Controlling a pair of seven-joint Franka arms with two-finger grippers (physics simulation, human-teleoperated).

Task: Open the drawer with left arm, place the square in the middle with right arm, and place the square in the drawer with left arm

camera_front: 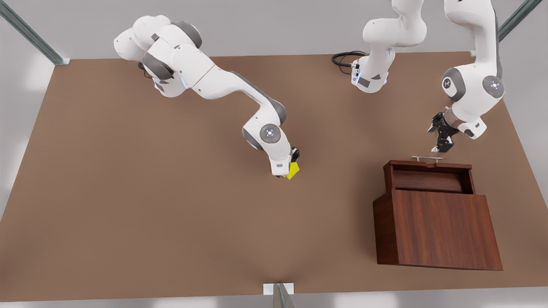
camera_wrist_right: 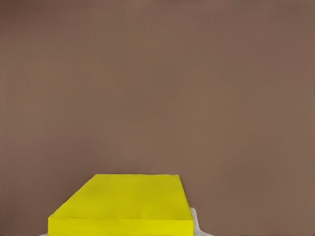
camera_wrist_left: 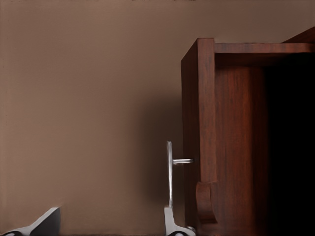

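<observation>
square (camera_wrist_right: pixel 123 204) clamped in right pincer (camera_front: pixel 293 164), left pincer (camera_front: pixel 441 143) spread

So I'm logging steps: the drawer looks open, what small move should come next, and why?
Probably lower the right gripper and set the square on the table. It holds the square near mid-table, the drawer is pulled out, and the left gripper hangs open by the handle.

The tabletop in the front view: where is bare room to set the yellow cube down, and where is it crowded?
The tabletop is bare between the right end effector, holding the yellow cube, and the wooden box, and across the front view's left. It is crowded around the drawer handle, where the left end effector hangs.
</observation>
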